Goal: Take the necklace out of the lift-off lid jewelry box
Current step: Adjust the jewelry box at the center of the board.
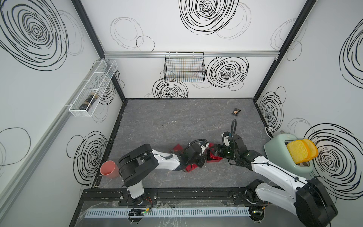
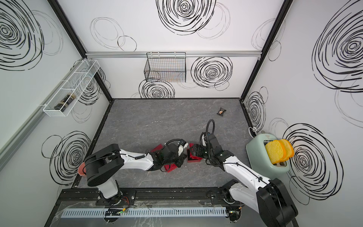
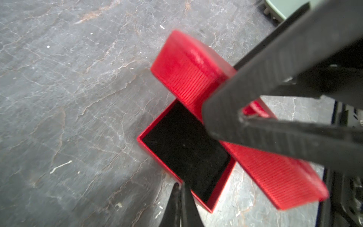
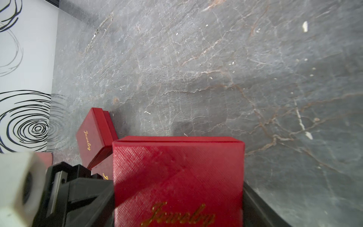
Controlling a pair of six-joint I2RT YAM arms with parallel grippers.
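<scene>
The thin silver necklace (image 1: 169, 122) (image 4: 98, 31) lies stretched out on the grey tabletop, far back from both arms. The red jewelry box base (image 3: 182, 149) stands open, and its black lining shows nothing inside. My right gripper (image 4: 178, 196) is shut on the red lid (image 4: 176, 167) marked "Jewelry" and holds it tilted just above the base (image 1: 213, 158). My left gripper (image 3: 181, 196) is shut on the base's near rim. In a top view the left gripper (image 1: 200, 164) is beside the right gripper (image 1: 215, 152).
Another closed red jewelry box (image 4: 94, 135) (image 1: 177, 148) lies behind the left wrist, and more red box (image 1: 191, 168) shows under it. A green toaster (image 1: 275, 151) with yellow slices stands right, a pink cup (image 1: 109, 169) front left, a small packet (image 1: 236, 112) back right.
</scene>
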